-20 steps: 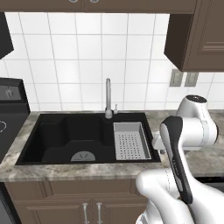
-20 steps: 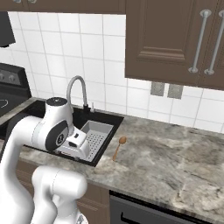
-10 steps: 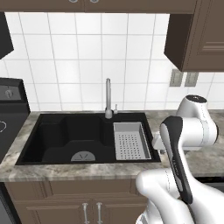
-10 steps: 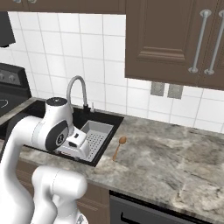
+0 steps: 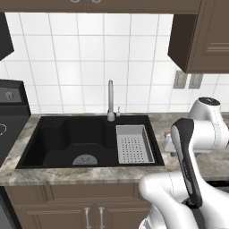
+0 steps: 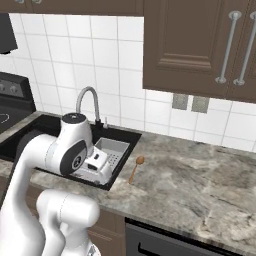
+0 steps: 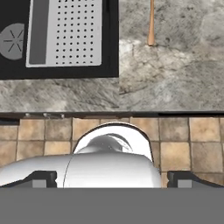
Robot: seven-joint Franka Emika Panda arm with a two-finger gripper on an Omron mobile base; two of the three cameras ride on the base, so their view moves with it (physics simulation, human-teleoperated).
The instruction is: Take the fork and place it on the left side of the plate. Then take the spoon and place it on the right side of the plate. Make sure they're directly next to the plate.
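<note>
So the arm is folded up right over the base, with the gripper [image 7: 112, 177] pointing down past the tabletop's [image 6: 200, 185] front edge at the tiled floor [image 7: 183, 140]. Makes sense as a parked pose: nothing is in reach of the fingers yet, and the hand camera gets a wide look at the work area from up there. The two fingertips sit at opposite edges of the hand view, so the gripper is spread as wide as it goes and carrying nothing.

Using the sink [image 5: 67, 138] as the landmark: the spoon [image 6: 135, 169] lies flat on the tabletop just to the right of the sink, close to its right rim, bowl toward the wall and handle pointing at the front edge. In the hand view you just catch the handle end [image 7: 151, 26]. A pale perforated rack [image 5: 133, 144] sits inside the sink's right half.

I can't make out the fork or the plate from these angles, so I'd guess they're further right of the sink. My read is the task hasn't really started, and the arm probably has to move out over the tabletop first.
</note>
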